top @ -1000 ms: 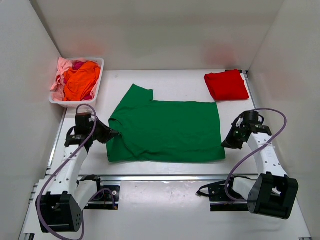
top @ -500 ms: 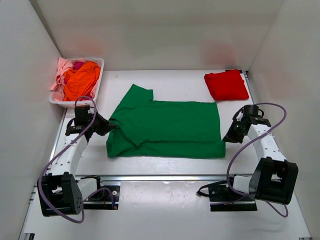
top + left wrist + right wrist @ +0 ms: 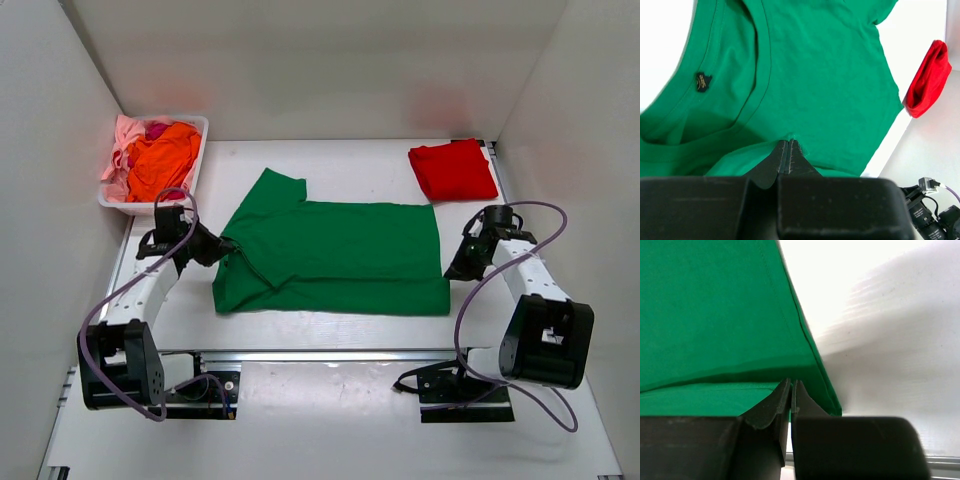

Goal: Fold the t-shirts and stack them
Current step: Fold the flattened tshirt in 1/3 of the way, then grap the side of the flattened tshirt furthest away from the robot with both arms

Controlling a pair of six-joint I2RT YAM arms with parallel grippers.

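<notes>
On the table (image 3: 350, 165) the green t-shirt (image 3: 335, 255) lies partly folded, with its near side turned over from collar to hem. At that collar end the left gripper (image 3: 228, 246) is clamped tight on a pinch of green cloth. At the hem corner the right gripper (image 3: 452, 272) is clenched on the fabric edge too. Beyond the hem end sits a folded red t-shirt (image 3: 453, 169). Beyond the sleeve end, a white basket (image 3: 201, 150) holds orange and pink shirts (image 3: 160, 160).

The top view looks down from behind; both wrist views sit close over the green t-shirt (image 3: 330, 260).
</notes>
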